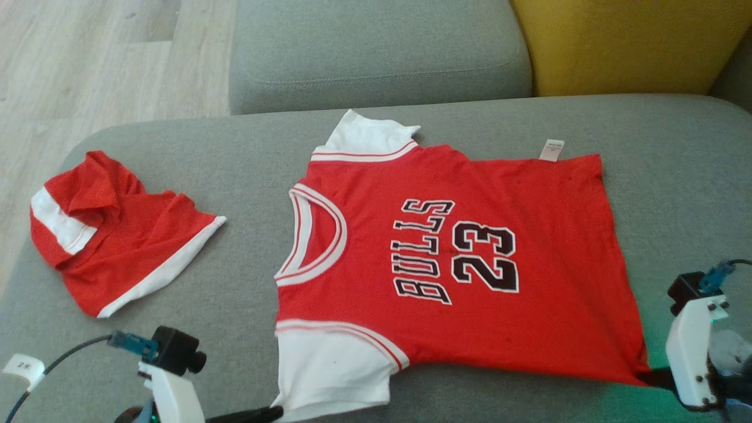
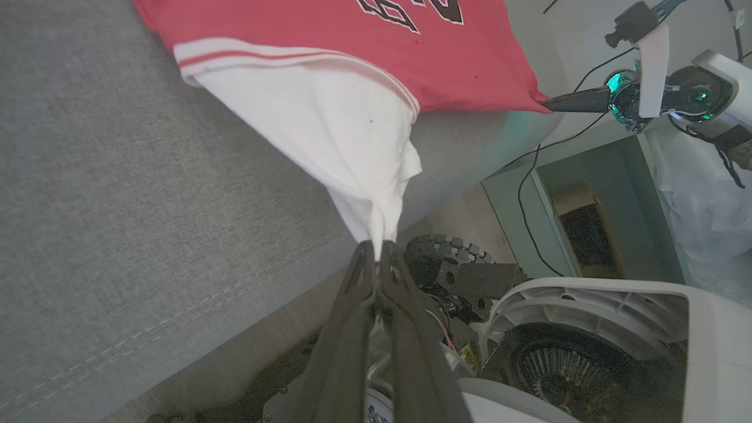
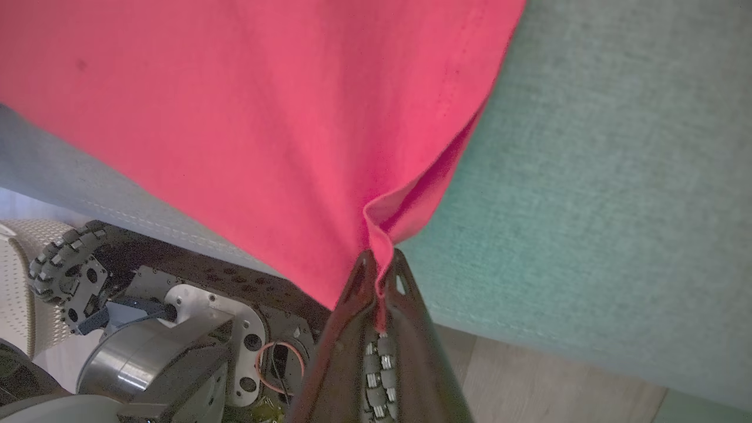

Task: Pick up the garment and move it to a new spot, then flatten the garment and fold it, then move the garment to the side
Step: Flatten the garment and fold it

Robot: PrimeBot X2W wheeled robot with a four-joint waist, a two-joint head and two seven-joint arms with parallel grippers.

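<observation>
Garment lies flat on sofa. At sofa's near edge, left tool pinches sleeve, right tool pinches hem corner. Folding, side placement outstanding.

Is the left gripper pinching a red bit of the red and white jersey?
No, the left gripper is shut on the white fabric sleeve of the red and white Bulls jersey, not on its red cloth.

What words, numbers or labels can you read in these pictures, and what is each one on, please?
"BULLS": black letters on the red jersey.
"23": beside it, same jersey.
White tag at the jersey's edge: print too small to read.
White label on the cable: too blurred to read.
</observation>
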